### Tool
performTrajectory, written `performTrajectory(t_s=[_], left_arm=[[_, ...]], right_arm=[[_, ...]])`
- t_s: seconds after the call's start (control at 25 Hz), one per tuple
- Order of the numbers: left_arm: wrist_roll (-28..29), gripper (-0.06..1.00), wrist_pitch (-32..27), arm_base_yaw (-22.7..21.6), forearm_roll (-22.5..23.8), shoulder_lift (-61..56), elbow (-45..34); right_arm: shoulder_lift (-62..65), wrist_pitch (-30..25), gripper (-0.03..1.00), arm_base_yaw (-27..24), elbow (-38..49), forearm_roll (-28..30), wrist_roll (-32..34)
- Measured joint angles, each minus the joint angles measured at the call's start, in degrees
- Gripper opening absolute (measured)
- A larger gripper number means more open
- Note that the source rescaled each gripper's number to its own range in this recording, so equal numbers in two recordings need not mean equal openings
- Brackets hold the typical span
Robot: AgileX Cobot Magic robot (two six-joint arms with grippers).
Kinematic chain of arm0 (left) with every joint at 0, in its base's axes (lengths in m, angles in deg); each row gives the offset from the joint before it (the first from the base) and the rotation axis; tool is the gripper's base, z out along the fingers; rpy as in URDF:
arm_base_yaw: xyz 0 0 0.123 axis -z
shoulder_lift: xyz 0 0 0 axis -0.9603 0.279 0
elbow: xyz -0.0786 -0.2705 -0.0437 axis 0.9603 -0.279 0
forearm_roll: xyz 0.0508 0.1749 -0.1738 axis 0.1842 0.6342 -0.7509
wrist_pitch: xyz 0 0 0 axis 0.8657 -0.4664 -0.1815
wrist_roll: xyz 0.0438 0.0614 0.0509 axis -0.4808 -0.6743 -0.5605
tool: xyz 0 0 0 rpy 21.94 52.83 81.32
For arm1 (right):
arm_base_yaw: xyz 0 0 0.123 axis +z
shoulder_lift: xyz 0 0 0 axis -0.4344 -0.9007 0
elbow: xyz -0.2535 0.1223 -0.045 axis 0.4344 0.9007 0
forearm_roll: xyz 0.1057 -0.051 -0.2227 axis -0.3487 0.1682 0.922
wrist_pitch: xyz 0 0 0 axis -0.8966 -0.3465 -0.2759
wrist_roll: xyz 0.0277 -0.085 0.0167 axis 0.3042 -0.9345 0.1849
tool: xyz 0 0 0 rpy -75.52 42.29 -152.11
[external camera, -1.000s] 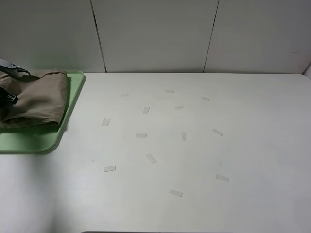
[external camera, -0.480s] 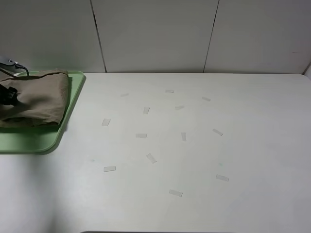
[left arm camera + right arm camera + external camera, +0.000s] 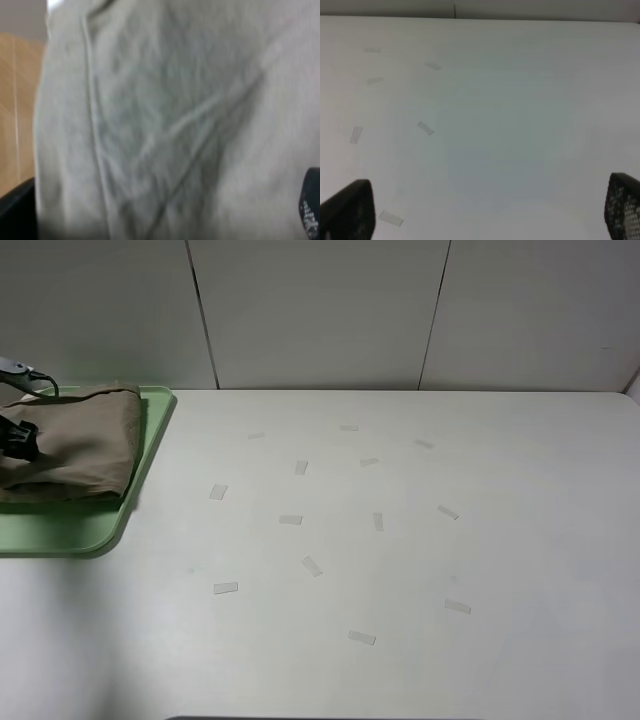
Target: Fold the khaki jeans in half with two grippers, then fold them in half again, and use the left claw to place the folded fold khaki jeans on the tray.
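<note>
Though tape-flecked, white table (image 3: 400, 540), grey wall (image 3: 320, 310)

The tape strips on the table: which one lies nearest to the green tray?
The tape strip just right of the tray, level with its middle; every other strip lies farther right or nearer the table's front edge.

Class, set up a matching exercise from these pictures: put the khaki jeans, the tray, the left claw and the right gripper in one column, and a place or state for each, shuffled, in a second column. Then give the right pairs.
Column one:
1. khaki jeans
2. tray
3. left claw
4. right gripper

Column two:
A. open above bare table with tape strips
B. pale green, at the table's far left edge
C. folded, lying on the tray
D. black, at the folded cloth, jaws apart

Pairs: 1-C, 2-B, 3-D, 4-A
</note>
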Motion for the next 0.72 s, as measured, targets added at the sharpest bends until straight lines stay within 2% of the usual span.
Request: performTrajectory(t_s=[0.24,0.36,0.6,0.72], left_arm=[[1.36,1.0,-7.08,0.0,-4.15,-4.72,0.0],[2.6,1.0,-11.51,0.0,-7.67,-7.88,0.0],[3.04,1.0,-25.13,0.0,-16.16,-13.55,0.0],[3.09,1.0,-32.43,0.0,-18.19,-16.52,0.0]], right_arm=[[0.0,0.0,1.0,0.0,0.0,0.0,0.0],[0.0,0.0,1.0,0.0,0.0,0.0,0.0],[0.0,0.0,1.0,0.0,0.0,0.0,0.0],[0.0,0.0,1.0,0.0,0.0,0.0,0.0]])
